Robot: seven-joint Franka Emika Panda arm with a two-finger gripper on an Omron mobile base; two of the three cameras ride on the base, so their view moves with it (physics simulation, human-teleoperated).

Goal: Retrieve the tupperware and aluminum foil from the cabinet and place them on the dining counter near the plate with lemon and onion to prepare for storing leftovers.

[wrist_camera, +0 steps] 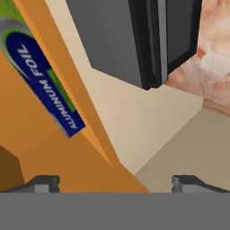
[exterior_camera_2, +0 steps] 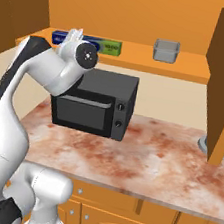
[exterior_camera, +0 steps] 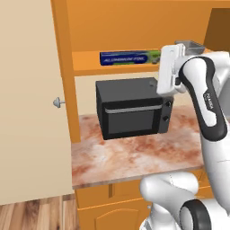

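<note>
Gripper spread wide with nothing between the tips, near dark-blue aluminum foil box on orange cabinet shelf, black microwave on marbled worktop below.

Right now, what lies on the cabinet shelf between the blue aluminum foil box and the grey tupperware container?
Nothing: in the right base view, the orange shelf is bare between the blue-and-green aluminum foil box and the shallow grey tupperware.

Even, shadowless, slightly soft rendering.
</note>
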